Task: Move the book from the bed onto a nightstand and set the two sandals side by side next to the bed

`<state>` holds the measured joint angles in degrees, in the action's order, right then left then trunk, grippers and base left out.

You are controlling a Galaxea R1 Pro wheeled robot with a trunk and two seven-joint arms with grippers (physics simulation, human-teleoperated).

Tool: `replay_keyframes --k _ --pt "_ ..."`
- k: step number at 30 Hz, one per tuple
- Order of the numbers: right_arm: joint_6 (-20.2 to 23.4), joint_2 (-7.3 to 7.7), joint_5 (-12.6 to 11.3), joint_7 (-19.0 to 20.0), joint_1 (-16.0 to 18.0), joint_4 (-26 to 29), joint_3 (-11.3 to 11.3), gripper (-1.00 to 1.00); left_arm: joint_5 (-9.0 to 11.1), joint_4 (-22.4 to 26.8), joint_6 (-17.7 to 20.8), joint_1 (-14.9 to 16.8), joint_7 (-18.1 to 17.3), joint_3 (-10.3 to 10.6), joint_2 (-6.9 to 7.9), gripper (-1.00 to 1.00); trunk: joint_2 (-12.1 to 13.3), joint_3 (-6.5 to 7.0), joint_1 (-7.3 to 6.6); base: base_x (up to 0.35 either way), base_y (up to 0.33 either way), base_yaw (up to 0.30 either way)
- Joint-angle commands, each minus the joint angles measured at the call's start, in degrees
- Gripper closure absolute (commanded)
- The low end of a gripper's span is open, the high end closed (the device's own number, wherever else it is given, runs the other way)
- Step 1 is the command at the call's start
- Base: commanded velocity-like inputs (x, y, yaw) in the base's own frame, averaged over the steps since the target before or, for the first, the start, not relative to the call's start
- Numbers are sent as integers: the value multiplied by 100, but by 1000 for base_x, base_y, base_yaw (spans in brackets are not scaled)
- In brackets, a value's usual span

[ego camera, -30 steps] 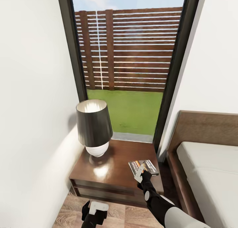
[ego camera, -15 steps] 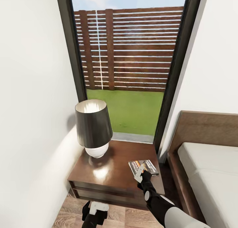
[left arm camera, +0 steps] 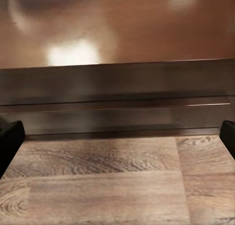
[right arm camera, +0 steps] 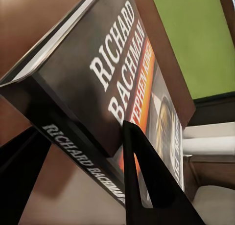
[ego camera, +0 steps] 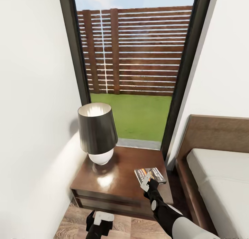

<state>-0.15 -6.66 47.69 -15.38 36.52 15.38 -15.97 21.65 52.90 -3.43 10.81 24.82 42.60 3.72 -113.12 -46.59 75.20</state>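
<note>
The book (ego camera: 151, 174), dark-covered with an orange band, is over the right front part of the nightstand (ego camera: 114, 183). My right gripper (ego camera: 146, 182) is shut on its near edge. In the right wrist view the book (right arm camera: 112, 88) fills the space between the black fingers (right arm camera: 147, 186); I cannot tell whether it touches the wood. My left gripper (ego camera: 100, 221) hangs low in front of the nightstand, open, with its fingers (left arm camera: 10, 144) wide apart facing the drawer front (left arm camera: 117, 105). The bed (ego camera: 218, 176) lies to the right. The sandals are out of view.
A dark-shaded lamp (ego camera: 95, 133) stands on the nightstand's back left. A white wall closes the left side, and a tall window (ego camera: 131, 59) with fence and grass is behind. Pale wood floor (left arm camera: 112, 186) lies below the left gripper. A narrow gap separates the nightstand and the bed frame.
The head view has drifted slightly; the grippers and the book keep their places relative to each other, while the lamp has shifted slightly left in view.
</note>
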Motion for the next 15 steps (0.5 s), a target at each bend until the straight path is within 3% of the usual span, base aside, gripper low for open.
replay_keyframes --k 1,15 --pt "-2 -2 48 -31 5 -8 -2 100 59 1 -35 9 43 37 7 -100 -44 -23 22 0 0 0" --pt "-2 -2 48 -28 6 -7 -3 100 58 1 -37 9 41 38 6 -100 -605 -275 329 0 0 0"
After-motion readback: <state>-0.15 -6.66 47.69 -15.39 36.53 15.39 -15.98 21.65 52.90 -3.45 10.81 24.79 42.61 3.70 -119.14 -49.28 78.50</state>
